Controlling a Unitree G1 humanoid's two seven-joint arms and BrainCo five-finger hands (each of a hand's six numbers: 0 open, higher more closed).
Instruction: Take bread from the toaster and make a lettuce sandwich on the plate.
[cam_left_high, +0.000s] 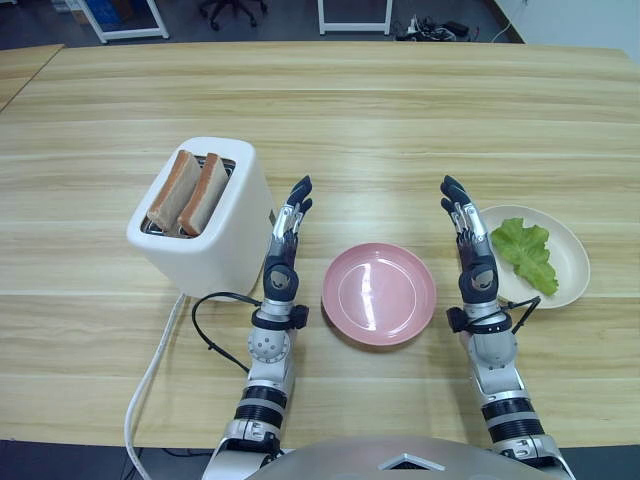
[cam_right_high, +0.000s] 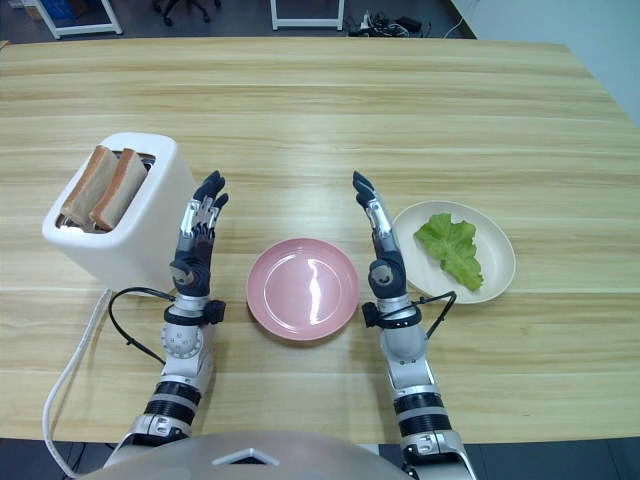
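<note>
The left hand and right hand are held empty, fingers outstretched. A plate is set between them, a toaster with bread beside the left fingers, lettuce beside the right.

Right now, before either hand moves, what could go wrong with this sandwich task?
1. The two bread slices lean together in the toaster; the left hand may grab both or tip the toaster.
2. The white cord runs beside that arm and could snag.
3. The lettuce leaf lies flat on the cream plate; the right hand might shove that plate instead.
</note>
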